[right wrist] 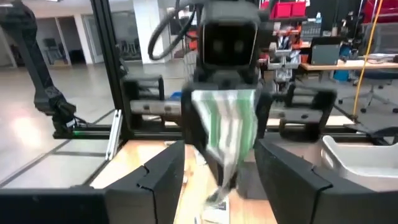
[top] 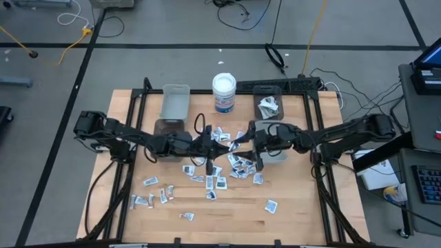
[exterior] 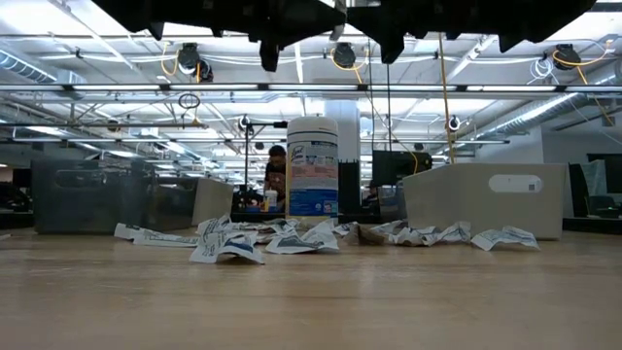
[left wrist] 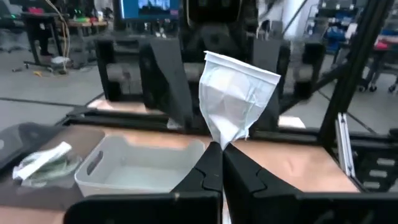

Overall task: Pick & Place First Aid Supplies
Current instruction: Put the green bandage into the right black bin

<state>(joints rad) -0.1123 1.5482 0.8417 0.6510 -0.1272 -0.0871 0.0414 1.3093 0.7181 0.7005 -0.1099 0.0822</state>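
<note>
- Confirm the grasp first. The left gripper (left wrist: 216,163) is clenched on a pale sachet (left wrist: 238,99), pinching it by one narrow end so that the rest stands up above the fingertips.
- Locate the pair over the table. In the high view both grippers meet above the middle of the packet pile (top: 220,169), the left gripper (top: 209,146) facing the right gripper (top: 242,143), close together.
- Check the right gripper (right wrist: 217,177). Its fingers stand apart, released, with nothing between them; in the right wrist view the sachet (right wrist: 227,127) shows green stripes and hangs ahead of the gap.
- Judge the step as a handover from left to right. Advance the right fingers around the free end of the sachet, well clear of the left fingertips.
- Close the right fingers fully before you release the left ones; the sachet is thin and limp and is likely to fold or slip.
- Note the destinations: a grey bin (top: 175,102) and a clear bin (top: 269,103) flank the white tub (top: 224,93) at the far edge of the table (top: 303,213).
- Keep both arms raised; loose packets lie directly beneath.
</note>
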